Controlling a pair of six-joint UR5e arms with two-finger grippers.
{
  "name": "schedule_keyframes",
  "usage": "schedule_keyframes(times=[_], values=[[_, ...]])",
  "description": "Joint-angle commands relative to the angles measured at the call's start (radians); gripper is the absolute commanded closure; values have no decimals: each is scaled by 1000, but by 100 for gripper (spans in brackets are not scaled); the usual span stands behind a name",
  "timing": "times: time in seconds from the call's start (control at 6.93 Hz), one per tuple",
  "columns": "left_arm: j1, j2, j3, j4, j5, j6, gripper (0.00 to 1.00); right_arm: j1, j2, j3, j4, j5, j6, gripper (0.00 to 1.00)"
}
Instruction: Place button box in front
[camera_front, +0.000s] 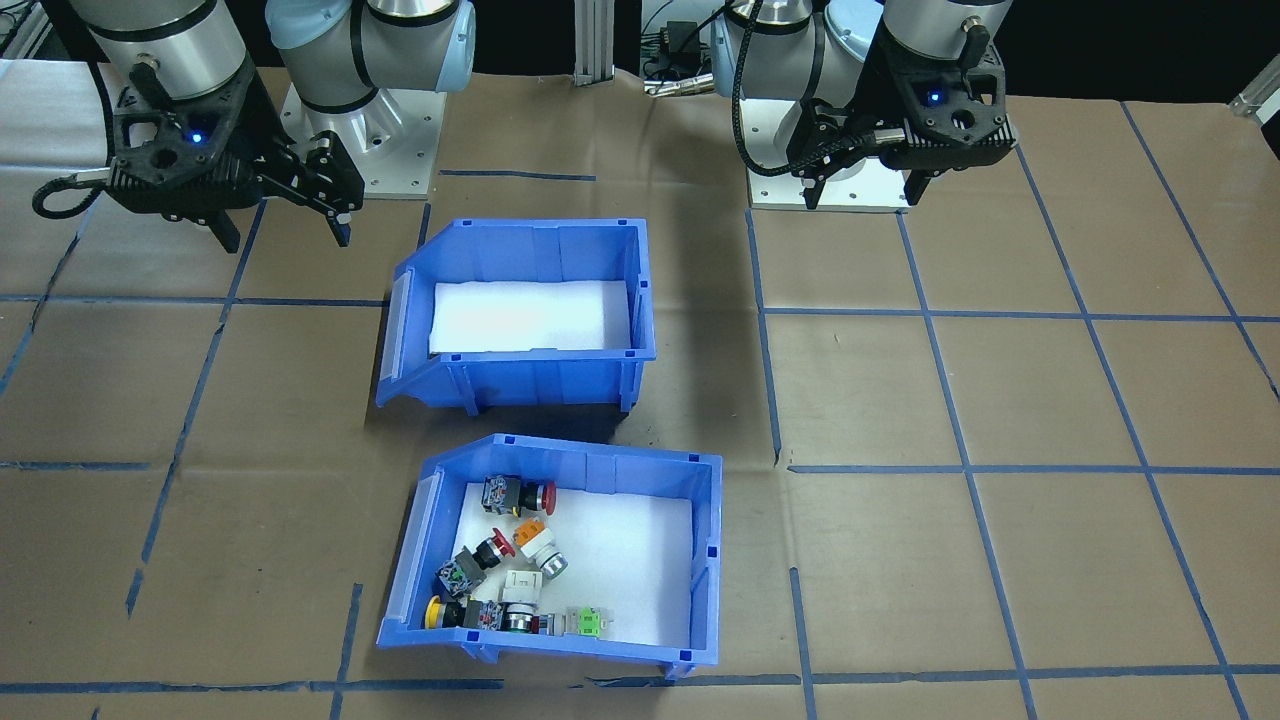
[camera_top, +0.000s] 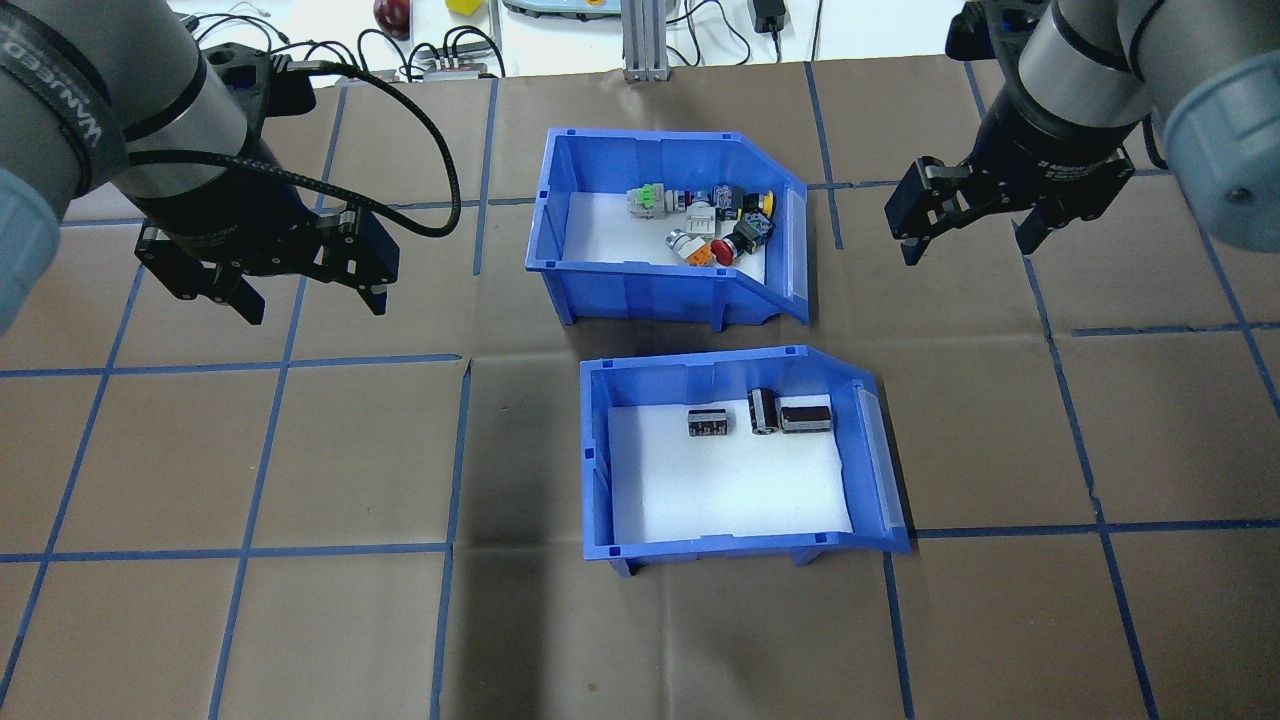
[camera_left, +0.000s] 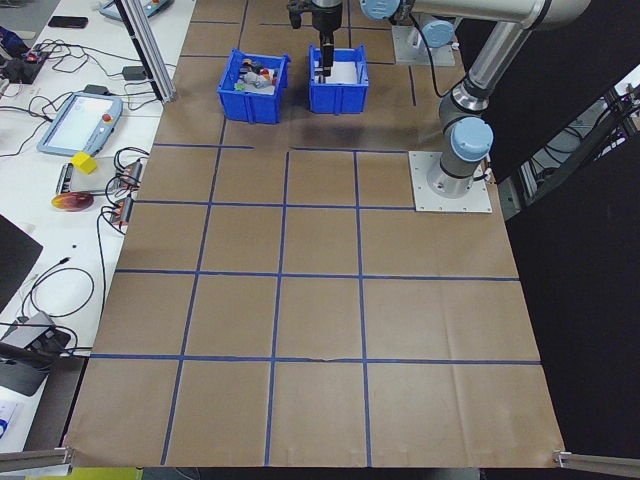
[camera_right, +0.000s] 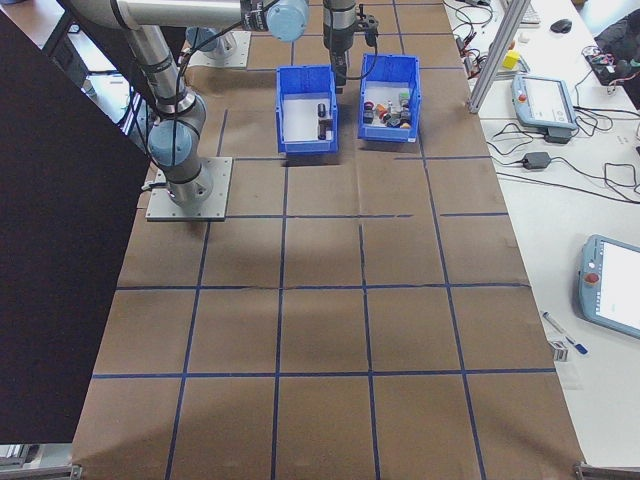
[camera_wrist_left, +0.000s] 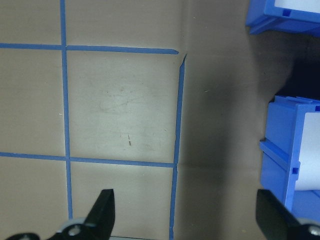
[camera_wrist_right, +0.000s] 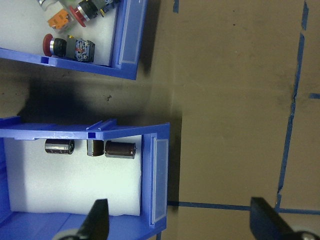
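The overhead and right wrist views are showing three dark cylinders (camera_top: 762, 412) in the near bin (camera_top: 745, 530). The button box (camera_top: 640, 280) is sitting behind it. Left claw (camera_top: 305, 300) and right claw (camera_top: 968, 240) are hovering wide, holding nothing.

Both arms are silver tube with pale blue joint caps, each on a square metal base plate (camera_front: 372, 140) bolted down with screws. The left gripper (camera_top: 300, 290) and right gripper (camera_top: 965, 235) are black; a black braided cable loops above the left one, and white lettering nearby is probably a brand name.
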Motion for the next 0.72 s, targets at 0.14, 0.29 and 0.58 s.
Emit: schedule_keyframes(times=[0.14,0.29,0.58], values=[[0,3,-3,0,2,2,1,1,8,-12,19,-27,7,0],[0,3,-2,0,2,2,1,0,5,-12,19,-27,7,0],[0,3,-2,0,2,2,1,1,7,-12,19,-24,7,0]])
